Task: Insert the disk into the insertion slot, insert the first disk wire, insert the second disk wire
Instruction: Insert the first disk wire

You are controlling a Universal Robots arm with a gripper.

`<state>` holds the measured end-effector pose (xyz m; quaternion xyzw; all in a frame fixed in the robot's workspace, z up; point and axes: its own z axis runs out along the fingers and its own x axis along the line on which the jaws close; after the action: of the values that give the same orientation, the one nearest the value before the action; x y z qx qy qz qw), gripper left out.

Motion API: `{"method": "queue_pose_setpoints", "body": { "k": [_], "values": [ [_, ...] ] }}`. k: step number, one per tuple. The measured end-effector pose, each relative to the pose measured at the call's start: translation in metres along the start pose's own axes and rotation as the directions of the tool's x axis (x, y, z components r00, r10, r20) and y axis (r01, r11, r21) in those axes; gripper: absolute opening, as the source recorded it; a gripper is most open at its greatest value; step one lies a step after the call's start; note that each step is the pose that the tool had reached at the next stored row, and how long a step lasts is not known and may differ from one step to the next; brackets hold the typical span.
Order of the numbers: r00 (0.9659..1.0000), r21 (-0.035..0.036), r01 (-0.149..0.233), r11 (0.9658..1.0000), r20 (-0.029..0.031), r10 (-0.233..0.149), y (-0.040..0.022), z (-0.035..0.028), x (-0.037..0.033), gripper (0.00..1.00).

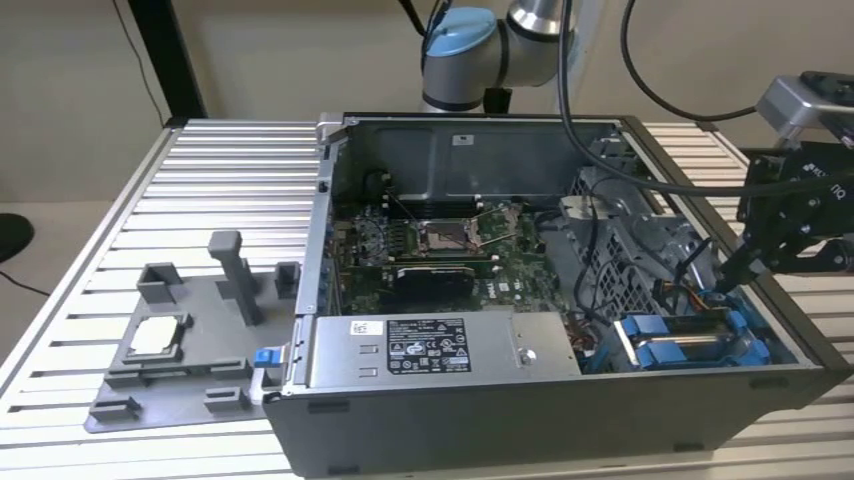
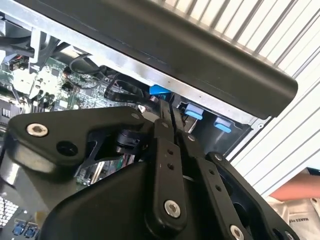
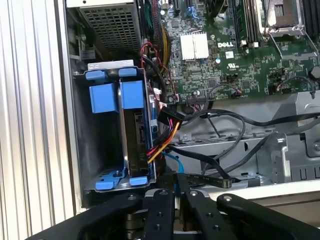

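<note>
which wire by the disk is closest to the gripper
The thin light-blue wire, which runs up to the gripper; the yellow-red-black bundle lies farther off beside the disk.

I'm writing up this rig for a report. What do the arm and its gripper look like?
The arm has rounded silver-grey joints, one closed by a light blue cap, with black cables hanging beside it. The gripper is matte black, built of flat linkage bars fastened with silver rivets.
</note>
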<state>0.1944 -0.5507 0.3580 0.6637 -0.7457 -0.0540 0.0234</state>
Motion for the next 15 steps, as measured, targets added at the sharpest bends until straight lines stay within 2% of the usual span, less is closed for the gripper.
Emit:
{"method": "queue_pose_setpoints", "body": {
  "k": [1,2,5,13,15],
  "values": [
    [1.0000,0.0000,0.000,1.0000,-0.0003,0.000,0.0000,0.0000,0.0000,0.00],
    [1.0000,0.0000,0.000,1.0000,-0.0006,0.000,0.0000,0.0000,0.0000,1.00],
    [1.0000,0.0004,-0.001,1.0000,-0.0034,0.001,-0.0005,0.0008,-0.0001,1.00],
    [0.9997,0.0012,-0.007,1.0000,-0.0216,0.007,-0.0023,0.0071,-0.0001,1.00],
    [0.9997,0.0013,-0.008,1.0000,-0.0236,0.008,-0.0023,0.0076,-0.0001,1.00]
  ]
}}
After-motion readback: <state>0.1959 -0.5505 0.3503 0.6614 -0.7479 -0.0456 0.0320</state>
